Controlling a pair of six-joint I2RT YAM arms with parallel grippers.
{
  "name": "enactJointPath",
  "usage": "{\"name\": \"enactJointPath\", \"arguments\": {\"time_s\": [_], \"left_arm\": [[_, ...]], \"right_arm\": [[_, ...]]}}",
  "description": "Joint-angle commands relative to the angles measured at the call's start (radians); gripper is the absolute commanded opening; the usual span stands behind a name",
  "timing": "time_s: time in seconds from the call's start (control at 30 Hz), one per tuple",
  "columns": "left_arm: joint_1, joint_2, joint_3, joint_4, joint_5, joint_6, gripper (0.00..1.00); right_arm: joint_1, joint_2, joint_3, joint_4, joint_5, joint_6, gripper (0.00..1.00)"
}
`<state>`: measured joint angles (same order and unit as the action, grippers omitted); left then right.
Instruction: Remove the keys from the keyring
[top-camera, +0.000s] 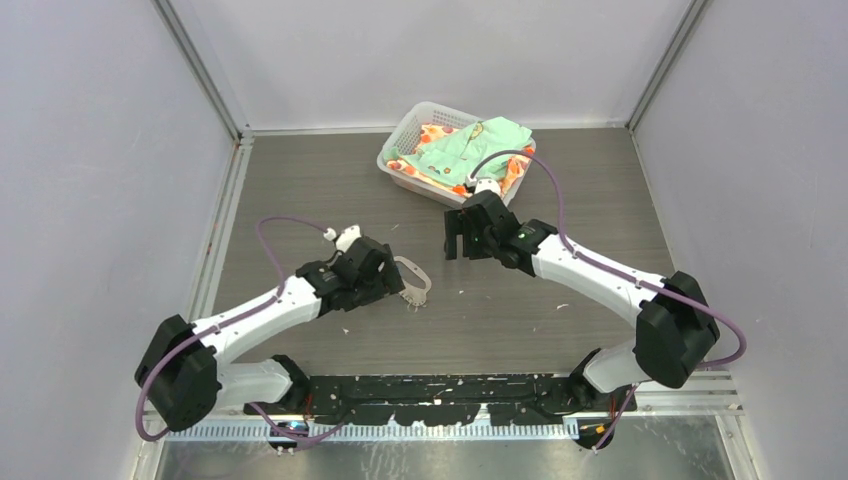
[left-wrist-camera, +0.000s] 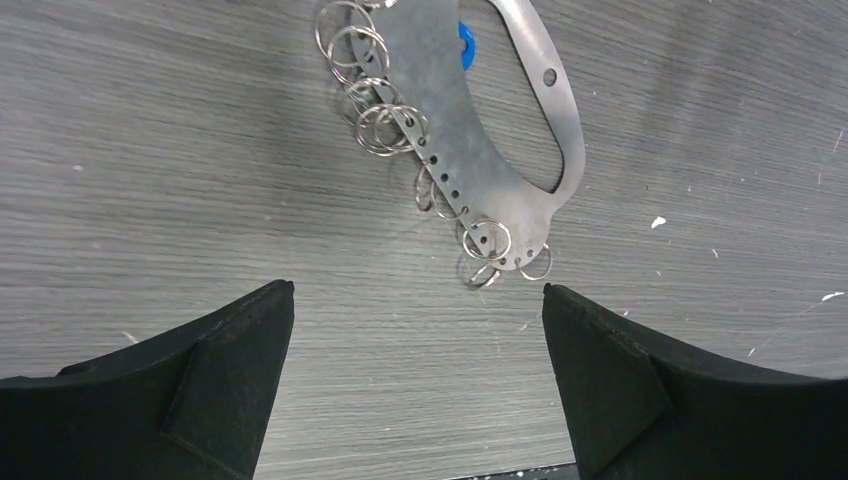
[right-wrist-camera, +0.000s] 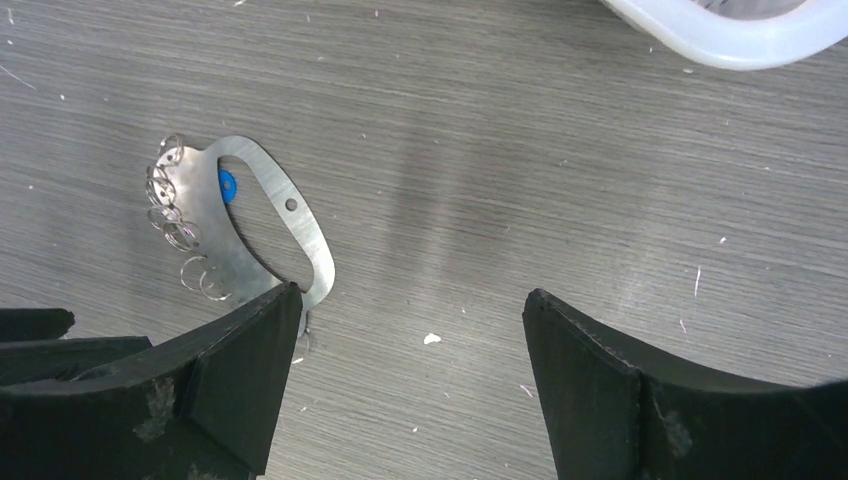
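One grey table (top-camera: 330, 180), white basket (top-camera: 398, 140) of green cloth (top-camera: 460, 150) at its 12 o'clock, left gripper (left-wrist-camera: 418, 300) and right gripper (right-wrist-camera: 410, 300) both spread wide and empty, keyring (left-wrist-camera: 480, 150) lying flat just at left gripper's 3 o'clock, blue key head (left-wrist-camera: 464, 45) showing inside its loop.

light: bright, even, from overhead | shadows: soft, faint bands on tabletop (top-camera: 500, 310) | glare: mild sheen on keyring (left-wrist-camera: 470, 150) | focus: wrist views sharp, near fingers (left-wrist-camera: 230, 380) slightly soft
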<state>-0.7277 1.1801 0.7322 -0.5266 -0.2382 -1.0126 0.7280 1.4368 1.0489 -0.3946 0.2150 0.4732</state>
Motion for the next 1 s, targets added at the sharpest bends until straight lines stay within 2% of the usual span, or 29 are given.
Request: {"name": "enactJointPath", "arguments": {"time_s": [0.0,0.23,0.43,0.5,0.6,0.7,0.97], "left_arm": [[-0.044,0.033,-0.009,0.079,-0.090,-0.206,0.93],[-0.085,0.140,0.028,0.067,-0.163,-0.319,0.86],[-0.085,0.223,0.071,0.143,-0.208,-0.341,0.79],[-0.085,0.254,0.099,0.122,-0.225,-0.345,0.75],[-0.085,0.279,0.112,0.083,-0.257,-0.371,0.58],[-0.085,0.279,0.102,0.071,-0.261,-0.382,0.50],[-0.085,0.279,0.054,0.092,-0.242,-0.370,0.38]], "right_arm": [[-0.014,-0.009,-0.019,0.054,-0.002,0.002,0.86],[-0.036,-0.074,-0.060,0.058,0.006,-0.001,0.86],[-0.051,-0.098,-0.081,0.065,-0.012,-0.002,0.86],[-0.058,-0.106,-0.088,0.070,-0.018,-0.003,0.86],[-0.063,-0.114,-0.097,0.076,-0.027,-0.001,0.86],[-0.068,-0.123,-0.108,0.079,-0.028,-0.001,0.86],[-0.078,-0.120,-0.119,0.092,-0.047,0.002,0.86]]}}
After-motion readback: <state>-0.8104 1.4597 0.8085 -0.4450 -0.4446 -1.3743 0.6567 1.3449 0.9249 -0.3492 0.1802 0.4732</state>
